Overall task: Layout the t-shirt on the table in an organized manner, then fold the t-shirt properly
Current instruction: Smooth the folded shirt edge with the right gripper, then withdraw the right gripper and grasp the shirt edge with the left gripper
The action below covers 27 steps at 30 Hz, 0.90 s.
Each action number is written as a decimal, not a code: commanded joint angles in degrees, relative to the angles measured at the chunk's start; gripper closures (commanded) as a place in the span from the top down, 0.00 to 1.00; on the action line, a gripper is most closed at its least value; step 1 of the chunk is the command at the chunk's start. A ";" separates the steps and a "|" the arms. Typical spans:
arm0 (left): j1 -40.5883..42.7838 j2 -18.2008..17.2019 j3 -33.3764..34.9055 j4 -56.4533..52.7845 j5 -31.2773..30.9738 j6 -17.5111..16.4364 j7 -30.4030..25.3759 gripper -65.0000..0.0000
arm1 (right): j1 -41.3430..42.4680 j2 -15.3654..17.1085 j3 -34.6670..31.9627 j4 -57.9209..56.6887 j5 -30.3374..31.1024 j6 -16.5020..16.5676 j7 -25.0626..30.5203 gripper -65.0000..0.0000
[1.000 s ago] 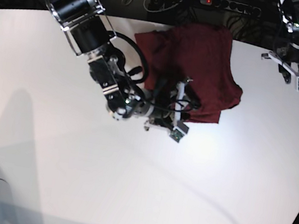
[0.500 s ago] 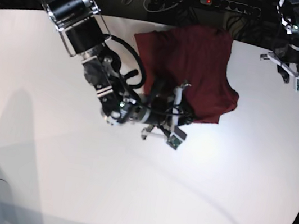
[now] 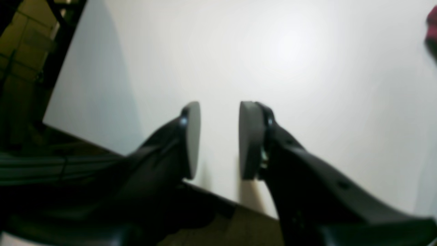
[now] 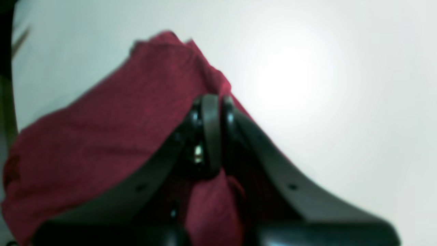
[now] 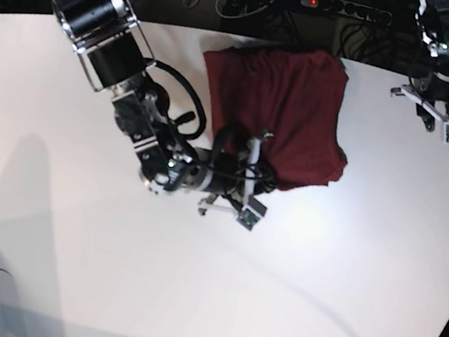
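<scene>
Matte white table; soft maroon t-shirt crumpled

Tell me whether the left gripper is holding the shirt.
No, the left gripper stands open over the bare white table, with nothing between its pads, and the shirt lies apart from it.

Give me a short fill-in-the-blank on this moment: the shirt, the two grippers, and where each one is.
1. The right gripper is shut on the ____.
2. The t-shirt is dark ____ in colour.
3. The left gripper hangs with its jaws apart and holds ____.
4. The t-shirt lies bunched on the white ____, toward its far edge.

Missing words: t-shirt; maroon; nothing; table
</scene>
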 commanded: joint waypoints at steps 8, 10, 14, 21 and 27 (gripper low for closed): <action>-0.25 -0.36 0.14 1.35 -0.30 0.38 -1.26 0.30 | 1.75 0.14 1.10 1.16 0.70 0.12 1.42 0.32; -0.25 0.17 0.14 1.53 -0.30 0.38 -1.26 0.30 | 1.05 0.14 4.53 3.44 0.79 0.12 1.42 0.40; -0.25 2.55 0.14 3.46 -0.47 0.38 -1.26 0.30 | -1.15 0.14 14.20 8.37 0.79 0.12 0.80 0.47; 0.81 6.15 0.14 8.74 -14.80 -3.22 2.34 0.40 | -5.54 4.80 22.56 11.88 1.05 0.21 0.72 0.47; -1.21 4.57 -0.12 9.00 -32.83 -11.93 15.35 0.69 | -10.29 7.88 25.63 11.97 1.14 0.21 0.72 0.47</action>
